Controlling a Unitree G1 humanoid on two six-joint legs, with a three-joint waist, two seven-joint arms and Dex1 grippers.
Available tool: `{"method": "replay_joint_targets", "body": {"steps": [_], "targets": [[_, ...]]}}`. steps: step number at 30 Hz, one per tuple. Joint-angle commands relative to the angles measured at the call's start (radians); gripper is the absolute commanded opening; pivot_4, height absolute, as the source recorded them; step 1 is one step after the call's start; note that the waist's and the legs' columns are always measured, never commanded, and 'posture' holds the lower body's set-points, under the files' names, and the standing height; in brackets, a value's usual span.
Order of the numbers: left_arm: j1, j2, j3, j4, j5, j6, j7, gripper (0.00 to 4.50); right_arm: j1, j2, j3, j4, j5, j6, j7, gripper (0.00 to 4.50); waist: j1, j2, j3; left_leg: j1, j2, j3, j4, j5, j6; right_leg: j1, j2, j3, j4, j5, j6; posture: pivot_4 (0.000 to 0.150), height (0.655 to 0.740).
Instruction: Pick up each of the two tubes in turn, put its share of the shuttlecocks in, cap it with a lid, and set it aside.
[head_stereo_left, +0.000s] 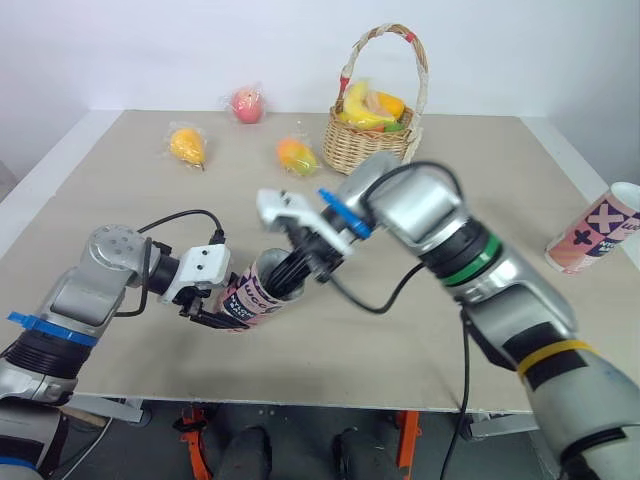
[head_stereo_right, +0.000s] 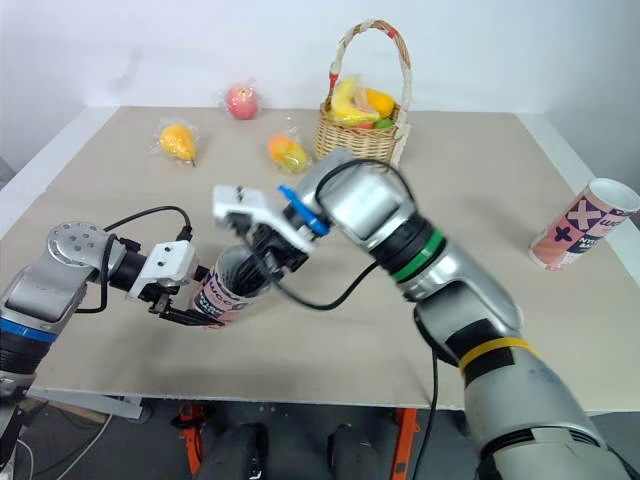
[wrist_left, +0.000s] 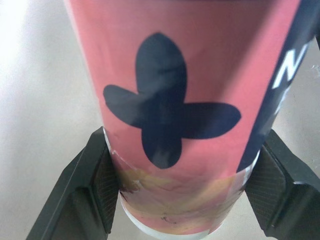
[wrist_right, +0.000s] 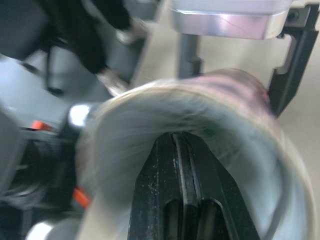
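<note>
Pink tube (head_stereo_left: 250, 300) is tilting over the counter (head_stereo_left: 120, 180) near its front edge — left pincer (head_stereo_left: 222, 312) clamping its base, right pincer (head_stereo_left: 300, 268), fingers pressed together, reaching into its open mouth.

The left arm reaches in low, the left tool (head_stereo_left: 205, 303) clamped across the tube (head_stereo_left: 246, 300), while the right arm bends over, the right tool (head_stereo_left: 300, 268), fingers pressed together, inside the tube's mouth.
</note>
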Motion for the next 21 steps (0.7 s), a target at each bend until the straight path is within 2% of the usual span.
{"method": "replay_joint_targets", "body": {"steps": [1,5,9,11,13,16,21], "targets": [[-0.004,-0.001,-0.005,-0.002,0.005,0.017,0.015,3.19,-0.044,-0.162,-0.084,-0.046,0.159,-0.02,0.062,0.08,0.002,0.0,0.0,0.0,0.0,-0.002,0.0,0.0,0.0,0.0,0.0,-0.001,0.0,0.0,-0.001,0.15,0.74],[-0.004,0.0,-0.003,-0.009,0.002,0.023,0.017,3.19,0.019,-0.297,-0.103,-0.091,0.166,-0.049,0.062,0.08,0.003,0.0,0.0,0.0,0.0,-0.003,-0.002,0.0,0.0,0.0,0.0,-0.004,0.0,-0.002,-0.005,0.15,0.74],[0.0,-0.005,0.012,-0.019,-0.011,0.01,0.021,3.19,0.132,-0.38,-0.217,-0.151,0.132,-0.155,-0.014,0.08,0.007,0.0,0.0,0.0,0.001,-0.005,-0.003,0.0,0.0,0.0,0.0,-0.007,0.0,-0.003,-0.006,0.15,0.74],[-0.022,-0.048,0.054,-0.032,-0.07,0.004,0.039,3.19,0.257,-0.422,-0.359,-0.182,0.109,-0.264,-0.133,0.08,0.007,0.0,0.001,-0.001,0.0,-0.006,-0.003,0.0,0.0,0.0,0.0,-0.007,0.0,-0.003,-0.006,0.15,0.74],[-0.054,-0.1,0.105,-0.071,-0.171,0.052,0.053,3.19,0.363,-0.498,-0.424,-0.181,0.09,-0.28,-0.16,0.08,0.017,0.0,0.001,-0.002,-0.001,-0.006,-0.003,0.0,0.0,0.0,0.0,-0.007,0.001,-0.005,-0.005,0.15,0.74],[-0.085,-0.15,0.149,-0.105,-0.258,0.1,0.073,3.19,0.487,-0.593,-0.464,-0.162,0.042,-0.334,-0.158,0.82,0.019,-0.004,0.004,-0.008,-0.001,-0.011,-0.001,0.0,0.0,-0.001,-0.003,-0.011,-0.001,-0.005,-0.003,0.15,0.74],[-0.091,-0.215,0.17,-0.089,-0.322,0.1,0.107,3.19,0.54,-0.693,-0.45,-0.049,-0.074,-0.427,-0.154,3.17,-0.008,-0.001,0.005,-0.004,-0.003,-0.007,-0.003,0.0,0.0,-0.001,-0.004,-0.01,0.0,-0.004,-0.004,0.15,0.74]]}}
